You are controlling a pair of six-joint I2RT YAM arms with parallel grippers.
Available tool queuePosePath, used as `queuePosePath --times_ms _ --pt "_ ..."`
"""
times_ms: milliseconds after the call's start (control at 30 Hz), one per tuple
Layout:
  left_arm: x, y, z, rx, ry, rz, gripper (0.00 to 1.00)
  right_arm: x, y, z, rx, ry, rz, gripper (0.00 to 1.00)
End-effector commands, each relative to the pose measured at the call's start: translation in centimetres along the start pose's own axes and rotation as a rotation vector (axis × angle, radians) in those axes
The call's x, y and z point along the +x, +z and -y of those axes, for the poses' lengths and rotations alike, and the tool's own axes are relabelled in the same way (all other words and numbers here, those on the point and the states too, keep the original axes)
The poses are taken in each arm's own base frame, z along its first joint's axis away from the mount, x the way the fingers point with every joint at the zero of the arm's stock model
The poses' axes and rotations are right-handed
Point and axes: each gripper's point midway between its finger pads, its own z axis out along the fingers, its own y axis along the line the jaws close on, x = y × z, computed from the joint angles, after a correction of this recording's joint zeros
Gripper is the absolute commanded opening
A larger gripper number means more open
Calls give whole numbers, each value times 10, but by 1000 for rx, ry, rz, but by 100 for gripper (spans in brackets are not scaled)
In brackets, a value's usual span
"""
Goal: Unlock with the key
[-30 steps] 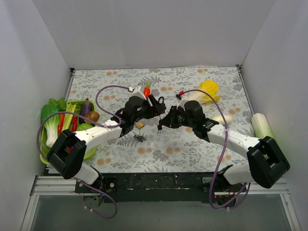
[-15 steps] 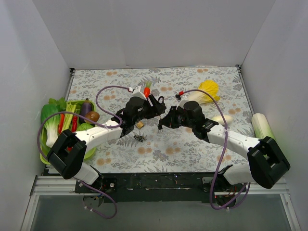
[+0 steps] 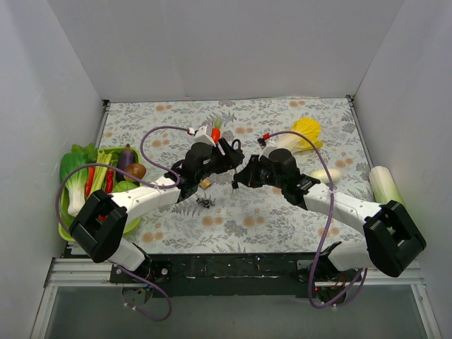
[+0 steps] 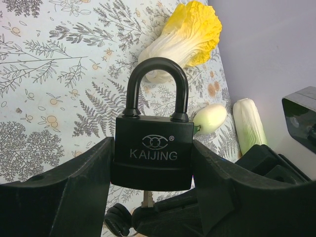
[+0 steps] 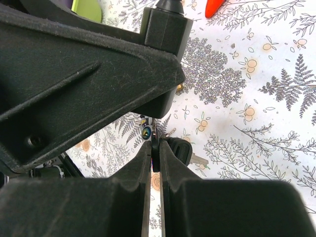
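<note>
My left gripper point(image 4: 153, 163) is shut on a black KAIJING padlock point(image 4: 153, 148), held upright above the table with its shackle point(image 4: 157, 84) closed at the top. A key blade point(image 4: 147, 198) is in the padlock's underside. My right gripper point(image 5: 154, 153) is shut on the black head of that key point(image 5: 156, 153); a second black-headed key point(image 5: 180, 150) on the same ring hangs beside it. In the top view both grippers, the left point(image 3: 227, 159) and the right point(image 3: 239, 176), meet at the table's middle.
A green tray point(image 3: 133, 222) of vegetables sits at the left edge. A yellow-leafed cabbage point(image 3: 302, 134), a white radish point(image 3: 325, 175) and a pale green cabbage point(image 3: 385, 185) lie at the right. A small black object point(image 3: 205, 203) lies on the cloth below the left gripper.
The left gripper has stayed still; the right gripper has shifted very slightly. Both grips are unchanged.
</note>
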Motion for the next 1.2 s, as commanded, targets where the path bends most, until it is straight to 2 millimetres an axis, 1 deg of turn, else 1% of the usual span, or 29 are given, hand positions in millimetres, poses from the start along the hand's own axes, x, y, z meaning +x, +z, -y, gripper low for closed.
queuePosePath --times_ms 0,67,100,167,467,633,867,1167 --pt "13 -13 42 131 21 -55 0 -82 -1 -11 27 -22 286 1" --pt "17 -14 43 135 28 -63 0 -86 0 -12 34 -17 292 1" --pt "15 -12 39 114 31 -41 0 -86 0 -12 37 -15 293 1" --pt "16 -13 39 105 39 -33 0 -89 -1 -12 41 -8 303 1" --pt "26 -14 38 91 48 -30 0 -105 1 -23 19 -5 343 1" --pt "26 -16 40 97 48 -24 0 -108 3 -22 20 -9 349 1" --pt "29 -18 43 110 59 -31 0 -116 -5 -30 4 -55 377 1" --pt "33 -19 47 128 75 -38 0 -129 -17 -30 32 -94 399 1"
